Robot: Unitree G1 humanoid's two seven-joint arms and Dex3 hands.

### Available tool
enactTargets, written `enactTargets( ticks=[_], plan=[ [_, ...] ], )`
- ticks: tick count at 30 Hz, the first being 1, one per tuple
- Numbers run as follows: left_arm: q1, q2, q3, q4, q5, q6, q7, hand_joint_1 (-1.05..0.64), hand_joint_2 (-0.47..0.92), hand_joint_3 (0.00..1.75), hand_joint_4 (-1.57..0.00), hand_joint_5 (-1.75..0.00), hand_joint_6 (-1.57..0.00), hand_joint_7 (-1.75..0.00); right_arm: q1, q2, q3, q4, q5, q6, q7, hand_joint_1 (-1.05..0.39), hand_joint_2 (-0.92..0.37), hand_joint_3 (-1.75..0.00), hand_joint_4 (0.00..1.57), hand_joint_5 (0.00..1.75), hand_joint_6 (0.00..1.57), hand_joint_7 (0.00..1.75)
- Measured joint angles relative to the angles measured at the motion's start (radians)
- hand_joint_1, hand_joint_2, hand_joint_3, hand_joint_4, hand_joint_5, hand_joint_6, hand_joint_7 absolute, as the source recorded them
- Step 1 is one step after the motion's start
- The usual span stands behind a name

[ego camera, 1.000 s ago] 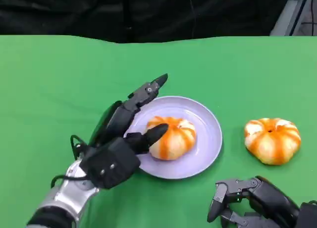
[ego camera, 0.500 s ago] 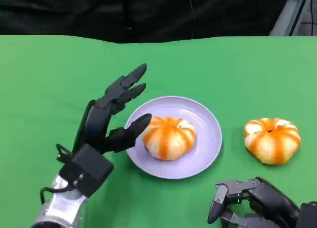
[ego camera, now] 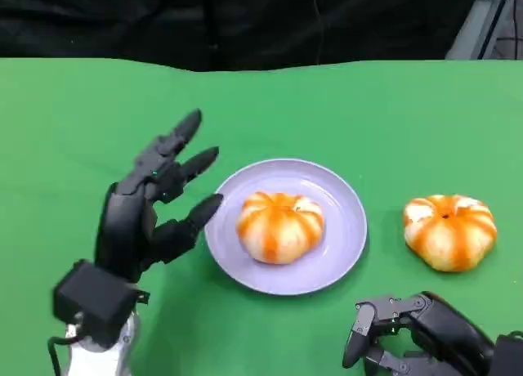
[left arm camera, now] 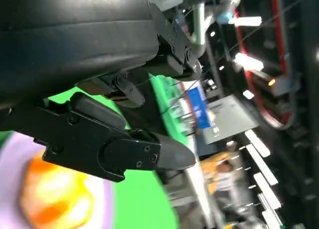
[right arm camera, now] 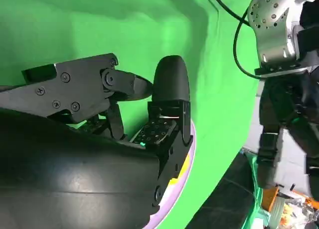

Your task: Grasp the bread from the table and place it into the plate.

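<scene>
An orange-and-white striped bread (ego camera: 279, 226) lies in the middle of the lilac plate (ego camera: 347, 221) at the table's centre; the left wrist view shows the same bread (left arm camera: 55, 199) blurred on the plate (left arm camera: 107, 199). A second bread (ego camera: 449, 231) of the same kind lies on the green cloth to the plate's right. My left hand (ego camera: 151, 204) is raised just left of the plate, fingers spread and holding nothing. My right hand (ego camera: 417, 331) rests low at the front right, fingers curled in with nothing in them; its fingers (right arm camera: 169, 89) show the same in the right wrist view.
The green cloth (ego camera: 82, 123) covers the whole table, with a dark backdrop behind its far edge. My right hand's fingers appear across the plate rim (right arm camera: 187, 154) in the right wrist view.
My left hand has let go of the bread on the plate and drawn back to the left and upward, its fingers still spread wide. The right hand has stayed put.
</scene>
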Motion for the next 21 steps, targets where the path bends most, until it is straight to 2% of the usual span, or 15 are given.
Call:
enactTargets(
  ticks=[7, 21],
  plan=[
    [0.02, -0.017, 0.055, 0.002, -0.109, -0.01, -0.121, -0.52, 0.92, 0.11, -0.78, -0.03, -0.48, -0.02, 0.0, 0.0, 0.0, -0.006, 0.0, 0.001, 0.001, -0.07, -0.92, -0.46, 0.69, 1.58, 0.78, 1.09],
    [0.097, -0.04, 0.14, 0.002, -0.219, -0.037, -0.283, -0.51, 0.92, 0.12, -0.83, -0.04, -0.53, -0.02, 0.0, 0.0, 0.0, -0.003, 0.002, 0.001, 0.005, -0.08, -0.92, -0.48, 0.7, 1.58, 0.78, 1.08]
  ],
)
